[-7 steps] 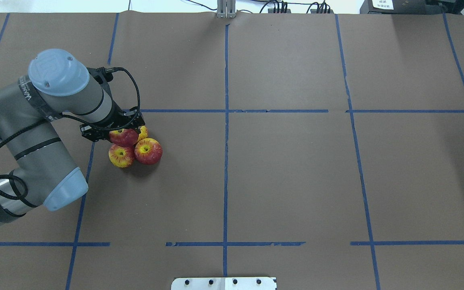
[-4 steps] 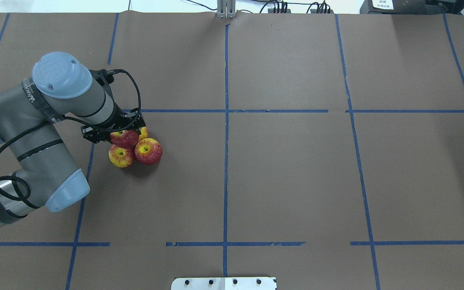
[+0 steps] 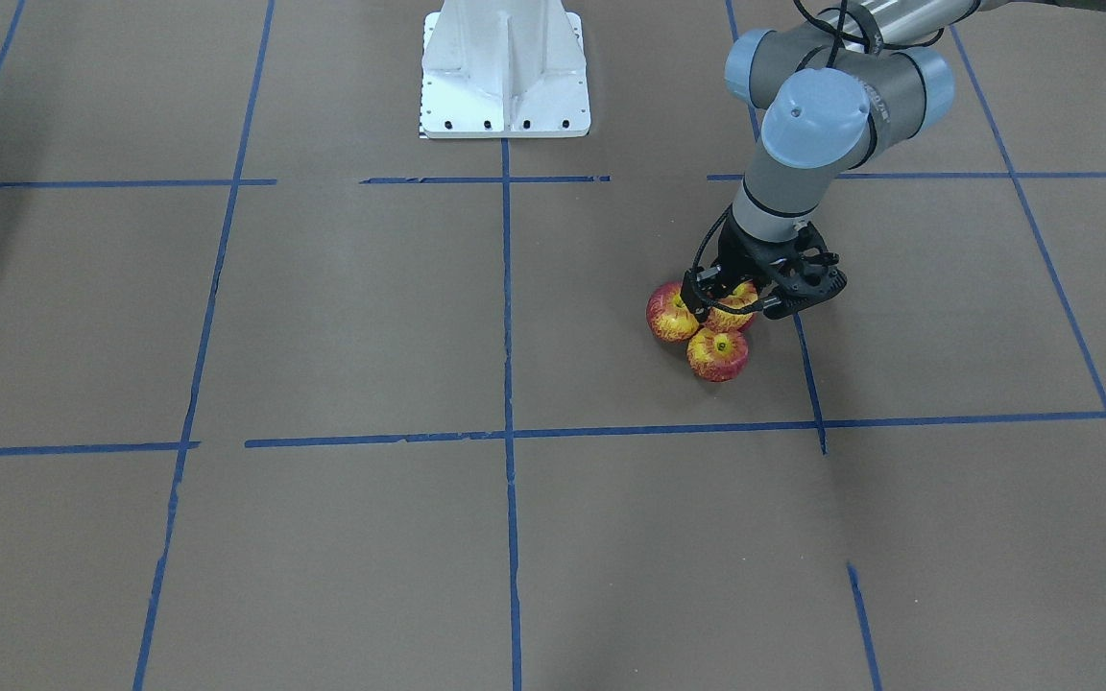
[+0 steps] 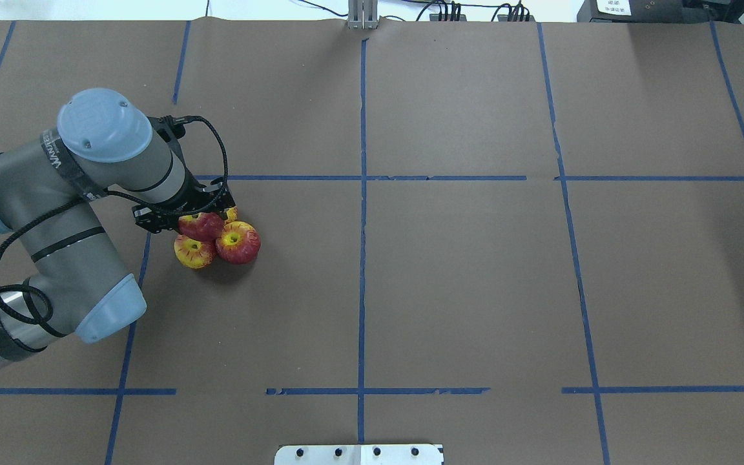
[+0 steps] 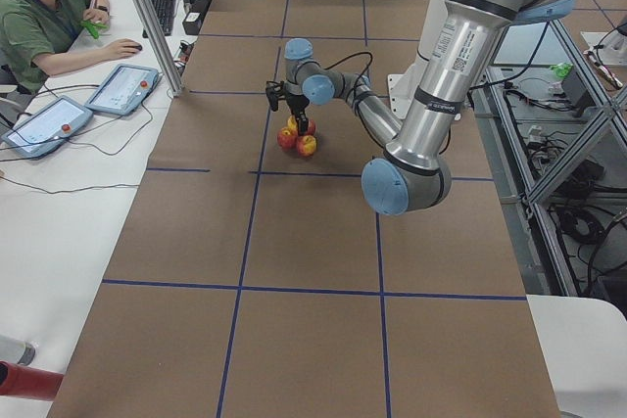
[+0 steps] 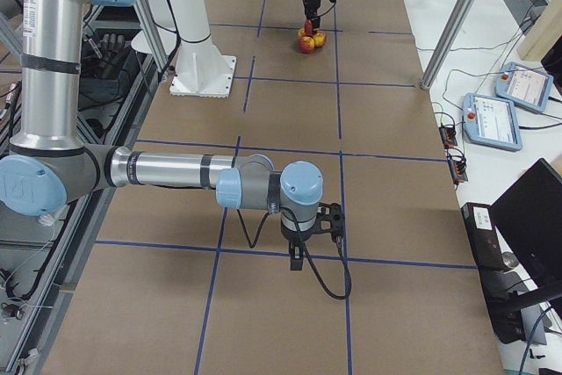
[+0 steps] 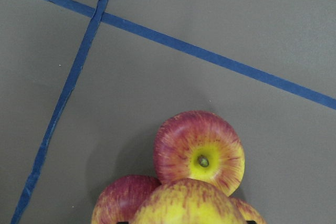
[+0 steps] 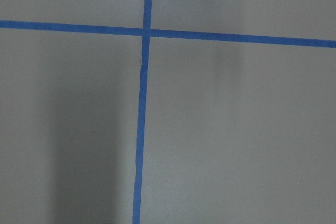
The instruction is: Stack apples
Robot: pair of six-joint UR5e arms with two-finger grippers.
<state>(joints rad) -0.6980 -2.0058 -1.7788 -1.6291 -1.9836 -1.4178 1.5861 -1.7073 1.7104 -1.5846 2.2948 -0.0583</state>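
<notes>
1. The left fingers (image 4: 152, 221) are closed on the top apple (image 4: 203, 226). It sits over the middle of 3 lower apples, on the robot's left part of the worktop (image 4: 462, 290).
2. The 3 lower apples touch one another, near a crossing of blue tape lines (image 4: 281, 177). 2 of them show clearly, the near-left apple (image 4: 194, 253) and the near-right apple (image 4: 238, 243). The far apple (image 4: 231, 212) is mostly hidden under the fingers.
3. The right fingers (image 6: 313, 236) hang over bare worktop, well apart from the pile. They show only in a side view, so I cannot tell if they are open or closed.
4. I judge the stacking is almost done and only the release is left.
5. Risk 1: if the top apple is not centred in the hollow between the 3, it may roll off when the fingers open.
6. Risk 2: nothing holds the round lower apples in place. Too much downward push could spread them apart, and the pile would fall.
7. Risk 3: the fingers are very close to the lower apples. Opening or lifting carelessly could knock one, or drag the top apple sideways.
</notes>
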